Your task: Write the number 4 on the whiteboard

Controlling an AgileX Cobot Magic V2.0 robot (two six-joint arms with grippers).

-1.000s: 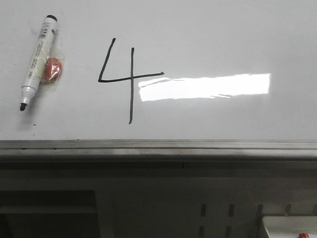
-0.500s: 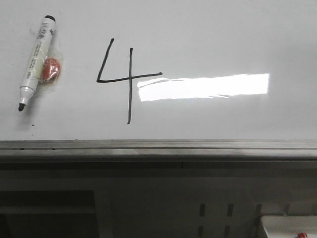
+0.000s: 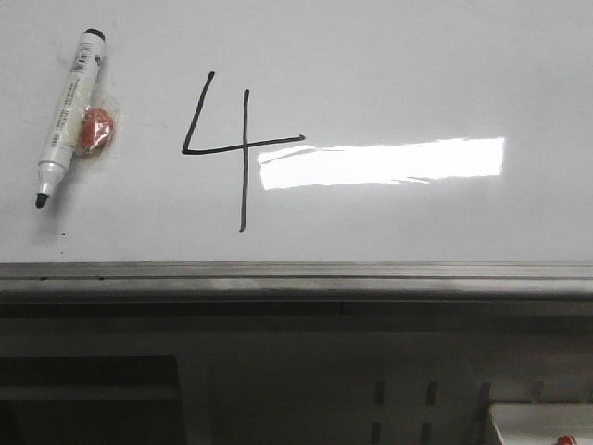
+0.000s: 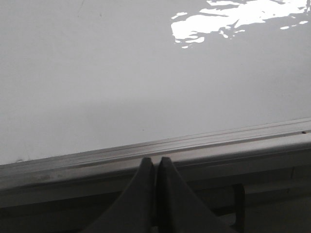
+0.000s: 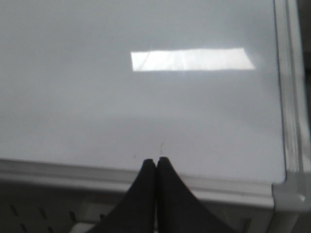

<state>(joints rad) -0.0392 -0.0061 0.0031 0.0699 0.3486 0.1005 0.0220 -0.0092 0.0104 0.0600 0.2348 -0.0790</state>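
Over whiteboard point(image 4: 97, 87), both pincers point(image 4: 155, 162) point(image 5: 156, 162) closed, empty.

Setting is consistent with a robotics lab or test bench rather than a home. Evidence: a large glossy whiteboard point(image 3: 389, 56) laid flat as the working surface, framed by a grey metal rail point(image 3: 296, 275) along its near edge; a grey panel with slotted perforations point(image 3: 408, 394) below it, typical of equipment framing; a sharp rectangular glare point(image 3: 380, 163) from overhead strip lighting.
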